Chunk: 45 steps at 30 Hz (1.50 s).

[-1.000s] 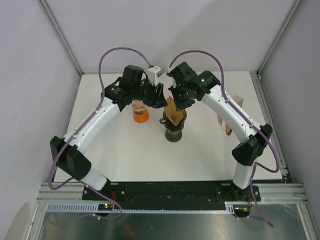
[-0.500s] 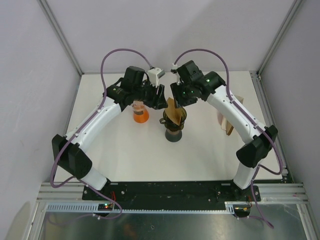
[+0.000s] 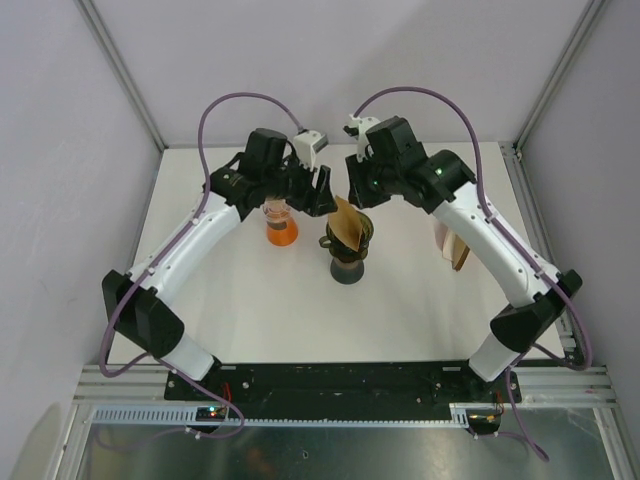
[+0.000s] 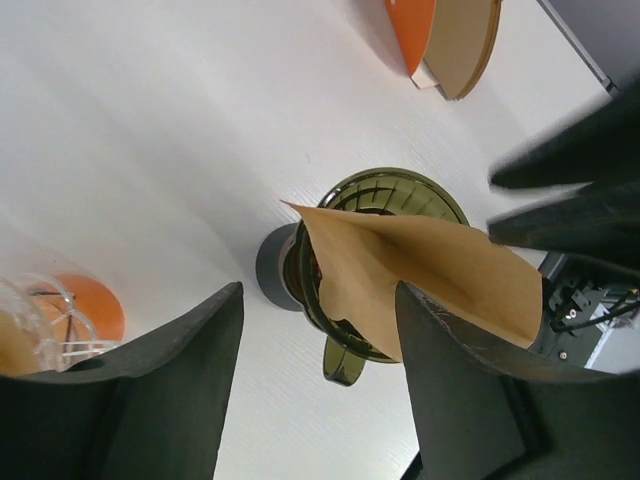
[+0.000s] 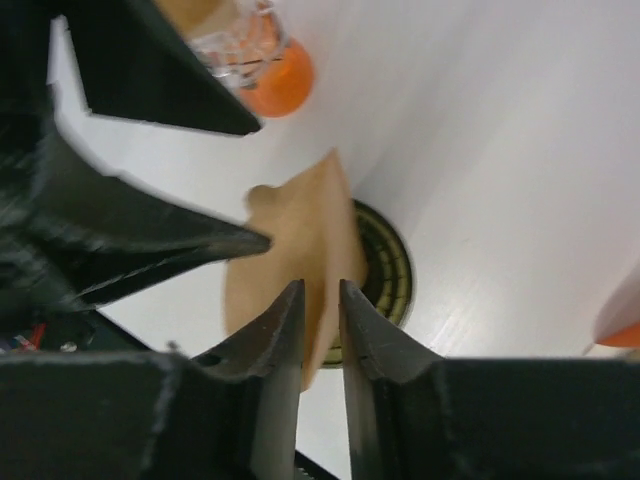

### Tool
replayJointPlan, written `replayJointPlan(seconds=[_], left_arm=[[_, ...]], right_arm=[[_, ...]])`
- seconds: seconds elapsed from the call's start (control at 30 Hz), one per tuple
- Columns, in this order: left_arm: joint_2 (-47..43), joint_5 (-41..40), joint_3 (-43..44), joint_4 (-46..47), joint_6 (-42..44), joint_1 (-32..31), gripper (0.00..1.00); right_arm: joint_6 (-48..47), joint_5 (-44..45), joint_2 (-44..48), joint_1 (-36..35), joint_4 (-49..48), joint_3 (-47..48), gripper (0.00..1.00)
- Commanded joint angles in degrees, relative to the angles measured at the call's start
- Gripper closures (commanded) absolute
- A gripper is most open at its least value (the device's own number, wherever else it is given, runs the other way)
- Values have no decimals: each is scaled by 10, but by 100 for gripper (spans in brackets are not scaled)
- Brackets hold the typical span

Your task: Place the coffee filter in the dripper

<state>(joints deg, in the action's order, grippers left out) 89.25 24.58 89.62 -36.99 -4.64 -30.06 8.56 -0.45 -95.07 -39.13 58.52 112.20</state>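
The brown paper coffee filter [image 3: 346, 222] stands tilted in the dark green dripper [image 3: 349, 243], its upper edge poking out to the back left. The dripper sits on a dark base. My left gripper [image 3: 322, 192] is wide open just left of the filter; in the left wrist view its jaws [image 4: 318, 300] frame the filter [image 4: 420, 270] and dripper rim [image 4: 400, 185] without touching. My right gripper [image 3: 360, 192] hovers above and behind the dripper. In the right wrist view its jaws [image 5: 320, 290] stand a narrow gap apart and empty, with the filter [image 5: 290, 235] and dripper [image 5: 388, 270] below.
A clear glass vessel with an orange bottom [image 3: 281, 228] stands just left of the dripper, under the left wrist. A wooden holder with more filters [image 3: 455, 240] stands at the right, partly behind the right arm. The enclosure walls ring the table.
My right gripper has let go of the filter and drawn up and back from the dripper. The filter stays tilted in the dripper. My left gripper has barely moved.
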Motion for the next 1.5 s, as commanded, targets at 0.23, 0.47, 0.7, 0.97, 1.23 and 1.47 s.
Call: replayJointPlan(seconds=[0.23,0.47,0.7,0.97,1.23,1.47], left_arm=[[-58,-11,40,17,27,68,29],[-89,11,28,17,34,114,25],[-105,34,24,17,30,145,21],[-102,53,19,17,27,150,20],[-100,60,21,17,25,152,20],[-100,74,13,19,18,152,20]], right_arm=[[13,-20,52,-51,-98,-97,100],[-9,120,9,-68,-43,-83,100],[-25,161,-44,-74,-22,-70,100],[-38,121,-78,-87,-16,-76,100],[-44,146,-112,-95,-12,-80,100],[-43,140,-136,-81,-17,-92,100]])
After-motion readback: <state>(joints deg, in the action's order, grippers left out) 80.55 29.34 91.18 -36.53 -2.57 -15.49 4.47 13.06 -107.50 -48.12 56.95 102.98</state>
